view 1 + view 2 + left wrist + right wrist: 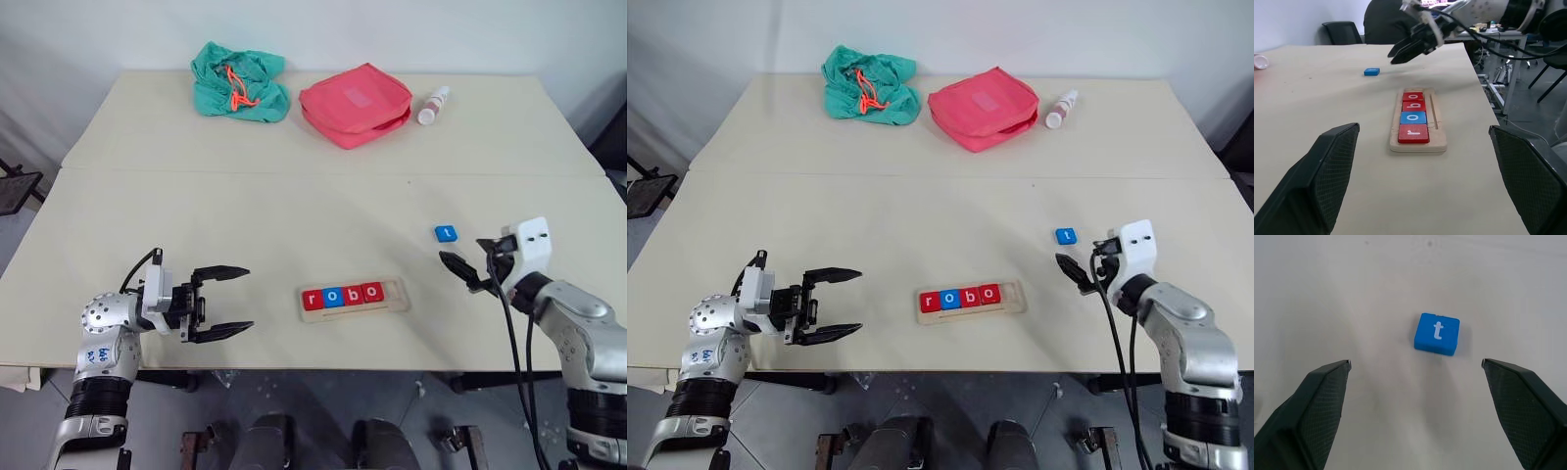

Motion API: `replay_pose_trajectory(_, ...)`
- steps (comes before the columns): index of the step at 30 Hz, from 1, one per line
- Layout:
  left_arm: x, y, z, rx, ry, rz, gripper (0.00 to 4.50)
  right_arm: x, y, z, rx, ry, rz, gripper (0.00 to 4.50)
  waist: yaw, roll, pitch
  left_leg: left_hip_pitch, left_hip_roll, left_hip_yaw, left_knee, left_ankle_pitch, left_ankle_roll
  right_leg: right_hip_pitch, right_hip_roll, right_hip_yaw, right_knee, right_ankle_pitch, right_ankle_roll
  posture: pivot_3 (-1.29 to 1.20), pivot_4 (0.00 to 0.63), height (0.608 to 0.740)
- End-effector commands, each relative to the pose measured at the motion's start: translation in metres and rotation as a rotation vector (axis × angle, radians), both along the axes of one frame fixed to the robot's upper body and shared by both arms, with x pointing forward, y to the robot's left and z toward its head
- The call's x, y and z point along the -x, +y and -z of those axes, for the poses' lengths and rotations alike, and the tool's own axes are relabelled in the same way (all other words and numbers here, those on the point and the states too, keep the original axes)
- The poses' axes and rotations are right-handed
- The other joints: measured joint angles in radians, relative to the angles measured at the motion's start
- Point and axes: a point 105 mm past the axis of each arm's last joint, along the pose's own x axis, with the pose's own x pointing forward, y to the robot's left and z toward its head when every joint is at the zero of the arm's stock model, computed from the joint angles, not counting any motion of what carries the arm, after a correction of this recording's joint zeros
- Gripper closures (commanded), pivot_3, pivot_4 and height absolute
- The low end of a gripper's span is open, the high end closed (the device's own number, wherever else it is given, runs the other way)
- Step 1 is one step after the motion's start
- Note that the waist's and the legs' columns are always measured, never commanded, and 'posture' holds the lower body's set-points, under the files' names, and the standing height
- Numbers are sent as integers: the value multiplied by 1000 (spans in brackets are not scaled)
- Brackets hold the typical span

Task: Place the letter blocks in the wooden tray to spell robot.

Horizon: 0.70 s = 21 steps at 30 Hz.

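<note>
The wooden tray (395, 291) lies near the table's front edge, between my two arms. Four letter blocks sit in it, reading r (313, 300), o (333, 297), b (353, 294), o (372, 291); its right end is bare. A blue block with a white t (446, 233) lies flat on the table to the tray's right and farther back. My right gripper (1415, 363) is open just short of the t block (1436, 333) and touches nothing. To the tray's left my left gripper (248, 299) is open and empty, pointing at the tray (1418, 146).
At the back of the table lie a green cloth bag (240, 81), a red zip pouch (355, 103) and a small white bottle (433, 105). A seam (294, 174) crosses the table in front of them. The tray sits close to the table's front edge (323, 367).
</note>
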Motion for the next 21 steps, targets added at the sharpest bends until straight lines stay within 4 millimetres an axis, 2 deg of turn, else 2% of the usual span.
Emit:
replay_pose_trajectory(1,4,0,-6,-1,-31,-2,0,-23,-2,-5,29,-17,36,27,-7,0,0,0,0,1,0,0,0,0,0,0,0,0,0,0,150,740)
replay_pose_trajectory(5,8,1,-5,-2,-31,-16,0,-46,-2,0,-12,29,75,27,-11,0,0,0,1,2,0,0,0,-1,0,0,0,0,0,0,150,740)
replay_pose_trajectory(13,11,2,-5,-1,-29,-42,0,-59,6,9,2,56,52,27,-10,0,0,0,1,2,0,0,0,-2,0,0,1,0,0,0,150,740)
replay_pose_trajectory(16,12,3,-4,-1,-29,-47,0,-56,10,7,11,32,39,609,-10,0,0,0,1,2,1,0,0,-1,0,1,1,0,0,0,150,740)
replay_pose_trajectory(21,12,2,-2,0,-26,-47,0,-45,15,6,15,9,41,2278,-10,0,0,0,1,1,0,0,0,-2,0,0,1,0,0,0,150,740)
